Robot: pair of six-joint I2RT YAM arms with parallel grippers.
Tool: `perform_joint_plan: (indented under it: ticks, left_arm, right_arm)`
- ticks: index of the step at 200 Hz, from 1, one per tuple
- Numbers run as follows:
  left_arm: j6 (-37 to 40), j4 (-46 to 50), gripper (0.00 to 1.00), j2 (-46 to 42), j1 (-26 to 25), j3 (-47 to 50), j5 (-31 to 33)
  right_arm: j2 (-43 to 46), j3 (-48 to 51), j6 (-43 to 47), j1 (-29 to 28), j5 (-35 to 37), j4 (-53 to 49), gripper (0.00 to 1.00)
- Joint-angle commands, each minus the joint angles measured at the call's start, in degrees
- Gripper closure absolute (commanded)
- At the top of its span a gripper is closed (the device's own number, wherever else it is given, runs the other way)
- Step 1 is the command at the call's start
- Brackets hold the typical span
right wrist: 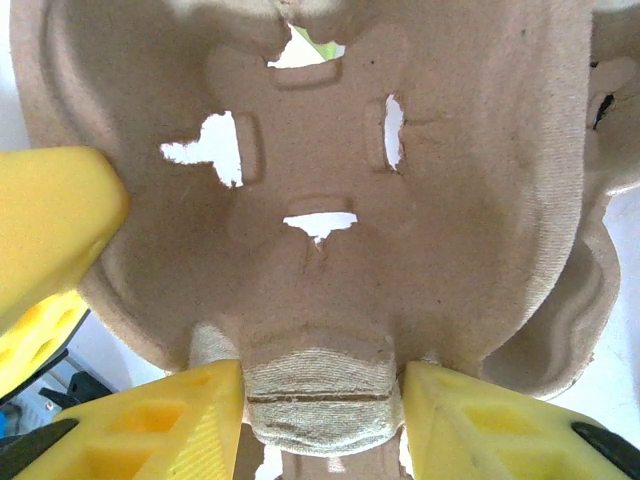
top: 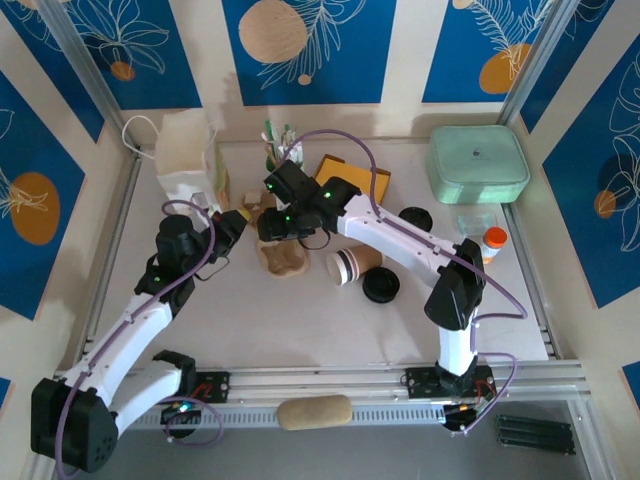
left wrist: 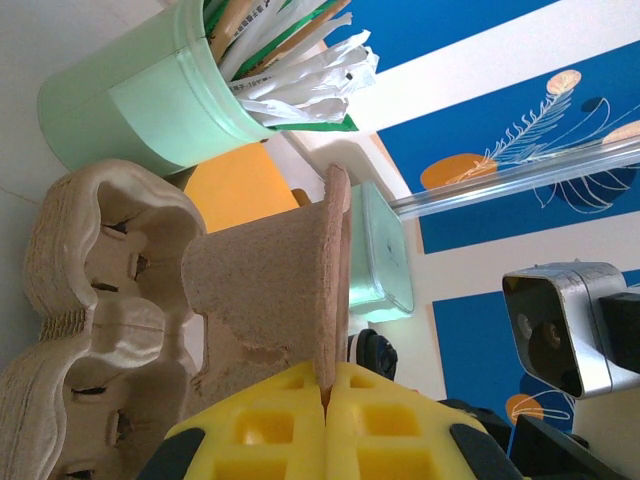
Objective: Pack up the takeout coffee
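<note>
Pinching the carrier (left wrist: 260, 290) by its upright edge, the left gripper (left wrist: 327, 388) is pressed together. The right gripper (right wrist: 322, 400) flanks a carrier hump, grip unclear. The coffee cup (top: 352, 265) lies tipped mid-table (top: 300, 330), with its lid (top: 381, 286) just beside it. Open tabletop runs to the near edge, and blue walls (top: 350, 80) stand around.

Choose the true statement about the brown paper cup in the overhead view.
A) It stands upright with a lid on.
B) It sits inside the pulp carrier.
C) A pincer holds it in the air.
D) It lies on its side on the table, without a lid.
D: the paper cup lies on its side on the table, with a loose black lid beside it.
</note>
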State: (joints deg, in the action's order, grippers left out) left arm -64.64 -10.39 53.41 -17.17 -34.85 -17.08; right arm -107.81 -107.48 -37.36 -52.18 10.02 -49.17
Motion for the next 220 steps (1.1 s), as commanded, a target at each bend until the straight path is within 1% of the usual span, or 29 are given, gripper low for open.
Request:
perform_joint_plan:
  ticks: [1, 17, 35, 74, 87, 99, 105, 115, 134, 162, 170, 194, 220]
  left_arm:
    - [-0.90, -2.26, 1.00, -0.62, -0.46, -0.03, -1.32]
    - [-0.84, -2.27, 1.00, -0.60, -0.43, -0.09, -1.38]
    - [-0.88, -2.26, 1.00, -0.58, -0.41, -0.10, -1.24]
    - [-0.83, -2.24, 1.00, -0.41, -0.41, -0.30, -1.29]
    - [-0.75, -2.26, 0.86, -0.42, -0.42, -0.46, -1.32]
    - [-0.59, -2.09, 0.67, -0.46, -0.44, -0.72, -1.36]
    - [-0.34, -1.88, 0.58, -0.58, -0.45, -0.83, -1.33]
    - [0.21, -1.33, 0.49, -0.74, -0.43, -1.43, -1.29]
    - [2.51, 1.30, 0.35, -1.38, -0.24, -3.43, -0.95]
    - [9.47, 8.89, 0.21, -2.55, 1.44, -10.48, -0.78]
    - [12.82, 13.36, 0.18, -2.47, 2.20, -13.89, -0.52]
    - [27.29, 30.46, 0.12, 1.02, 3.98, -28.97, 2.82]
    - [42.41, 47.45, 0.09, 9.87, 4.42, -46.59, 9.17]
  right_arm:
    - [-0.37, 0.25, -1.00, 0.63, -1.79, 1.23, 0.57]
    - [-0.47, 0.25, -0.99, 0.79, -2.28, 1.44, 0.65]
    - [-0.39, 0.42, -0.96, 0.85, -2.46, 1.55, 0.70]
    - [0.47, 1.12, -1.05, 0.80, -2.19, 1.83, 0.72]
    - [0.91, 1.43, -1.06, 0.82, -2.11, 1.92, 0.72]
    - [1.32, 1.65, -1.04, 0.87, -1.84, 1.96, 0.72]
    - [1.66, 1.87, -1.11, 0.86, -1.67, 1.97, 0.73]
    - [2.11, 2.16, -1.09, 0.89, -1.52, 1.98, 0.73]
    - [3.24, 3.05, -1.06, 1.03, -1.17, 2.17, 0.73]
    - [5.66, 5.22, -1.31, 1.51, -0.71, 2.69, 0.73]
    - [6.50, 5.99, -1.43, 1.72, -0.71, 2.94, 0.73]
    - [9.44, 8.18, -1.48, 2.41, -0.86, 3.64, 0.74]
    - [12.36, 10.05, -1.63, 3.15, -1.44, 4.08, 0.74]
